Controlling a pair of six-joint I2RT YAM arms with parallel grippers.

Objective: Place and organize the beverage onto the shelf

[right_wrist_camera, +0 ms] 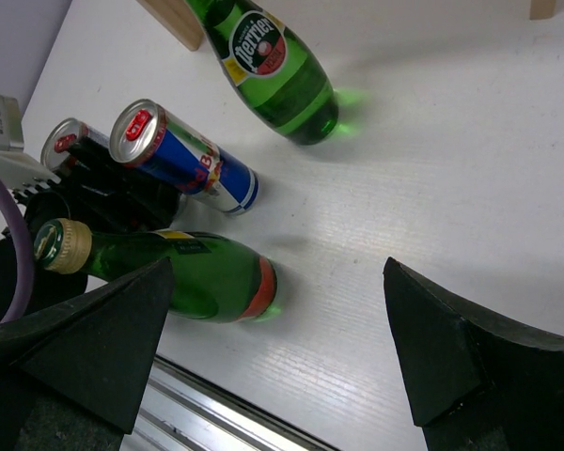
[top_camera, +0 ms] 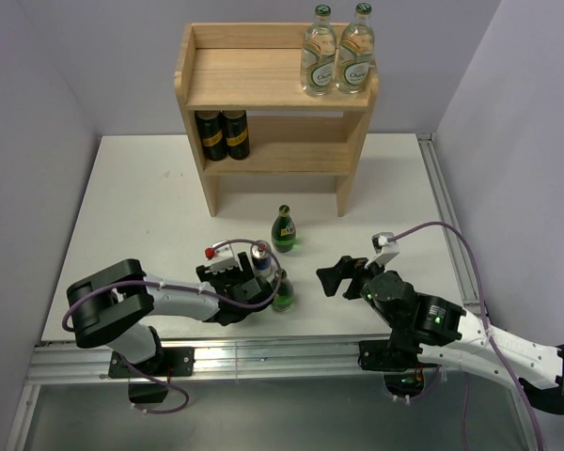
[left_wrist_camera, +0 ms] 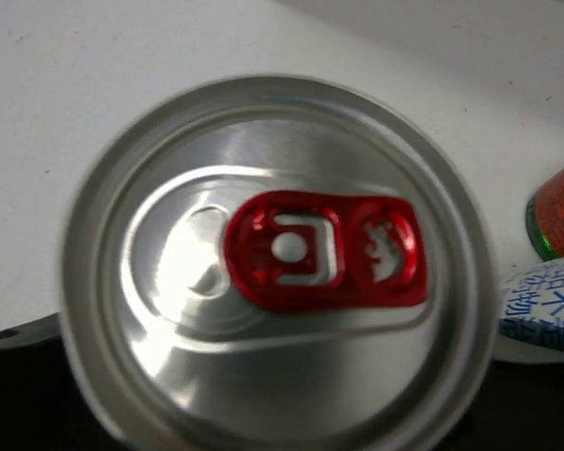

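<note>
Slim can (top_camera: 261,257) upright, long axis vertical

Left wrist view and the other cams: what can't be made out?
- Left wrist: can lid fills the blurred frame; left jaws unseen, grip unclear.
- Right wrist: rear can body hidden by the left arm.
- Top external: dark cans on the shelf, labels too small.

can (left_wrist_camera: 263,376): blurred, lower rim cropped | left jaws: grip hidden | far green bottle (right_wrist_camera: 282,75): neck cropped
</note>
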